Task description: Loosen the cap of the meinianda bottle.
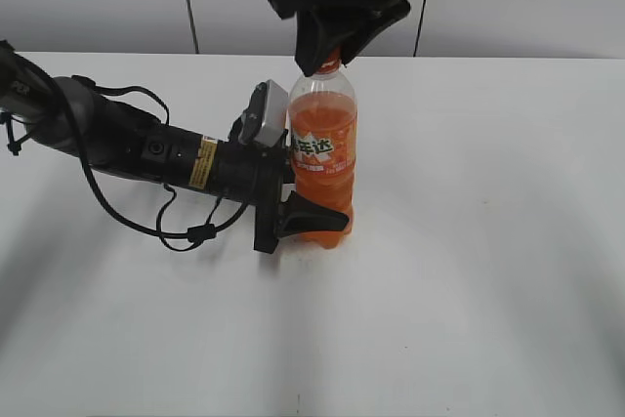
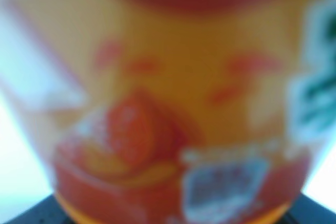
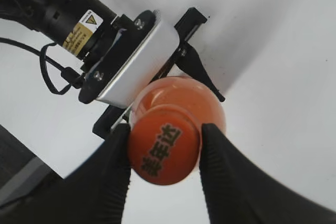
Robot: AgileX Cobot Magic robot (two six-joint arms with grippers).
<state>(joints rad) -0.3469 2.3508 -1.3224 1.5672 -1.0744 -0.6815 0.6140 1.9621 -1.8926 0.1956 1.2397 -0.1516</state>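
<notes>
The meinianda bottle (image 1: 322, 148) stands upright on the white table, full of orange drink, its orange label facing the camera. My left gripper (image 1: 311, 214) comes in from the left and is shut on the bottle's lower body. The blurred label (image 2: 173, 103) fills the left wrist view. My right gripper (image 1: 330, 56) reaches down from above, its two black fingers pressed on either side of the orange cap (image 3: 164, 151). In the exterior view only the cap's lower edge (image 1: 331, 66) shows under the fingers. The bottle's shoulder (image 3: 207, 103) shows below the cap.
The white table (image 1: 488, 290) stretches all around the bottle. The left arm (image 1: 146, 148) with its black cables lies low across the left half. A silver camera housing (image 3: 134, 64) on the left wrist sits close against the bottle.
</notes>
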